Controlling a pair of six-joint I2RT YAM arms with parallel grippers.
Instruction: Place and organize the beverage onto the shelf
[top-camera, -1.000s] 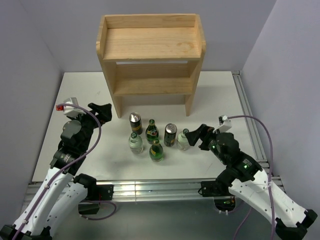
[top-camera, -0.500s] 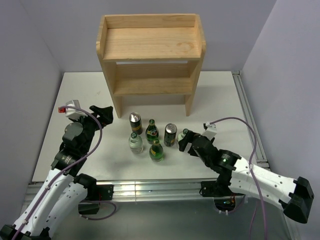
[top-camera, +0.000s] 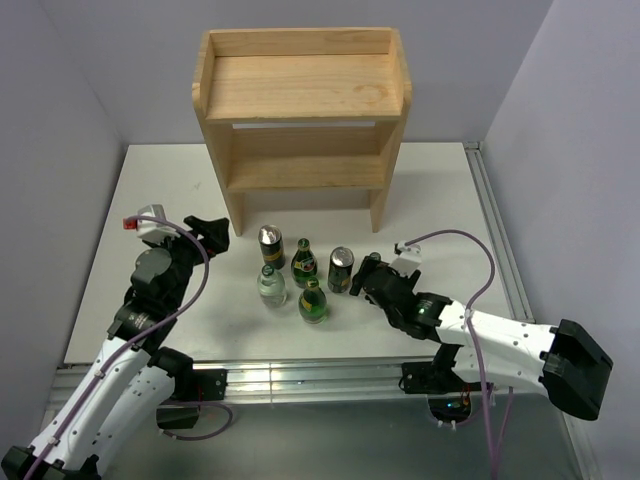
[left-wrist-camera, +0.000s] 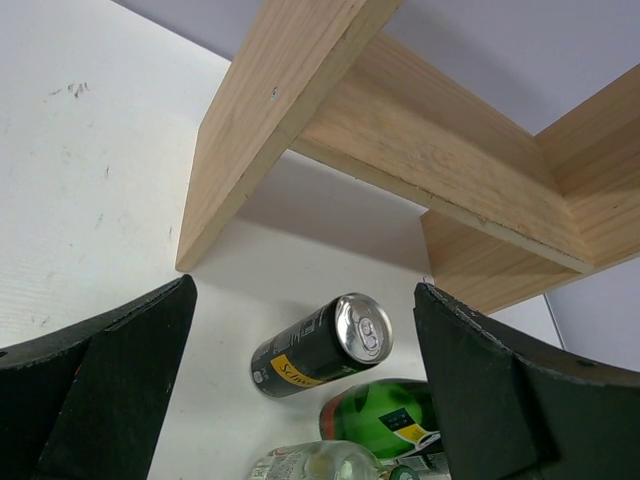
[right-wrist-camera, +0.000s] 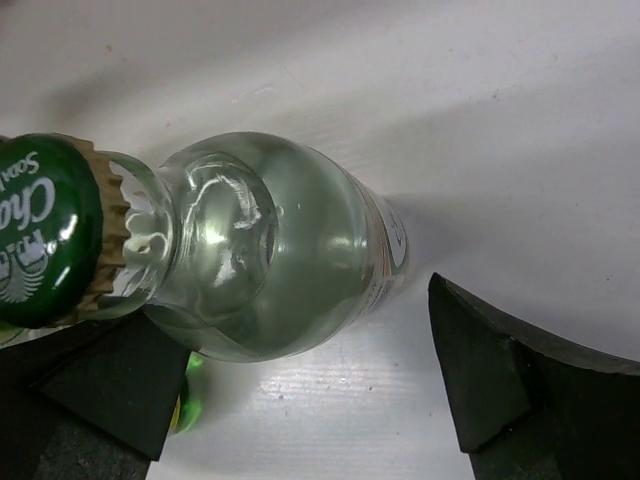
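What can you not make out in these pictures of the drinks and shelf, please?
Right clear bottle: top view, covered by the right fingers.
Its cap lettering: right wrist view, cut by the left edge.
Green bottle and second clear bottle: left wrist view, cut by the bottom edge.
Shelf's lower board: top view, back part under the top board.

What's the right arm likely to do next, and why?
Probably close the right gripper on the clear glass bottle. The wrist view shows the bottle sitting between its open fingers, upright on the table, so gripping seems the sensible step before lifting toward the shelf.
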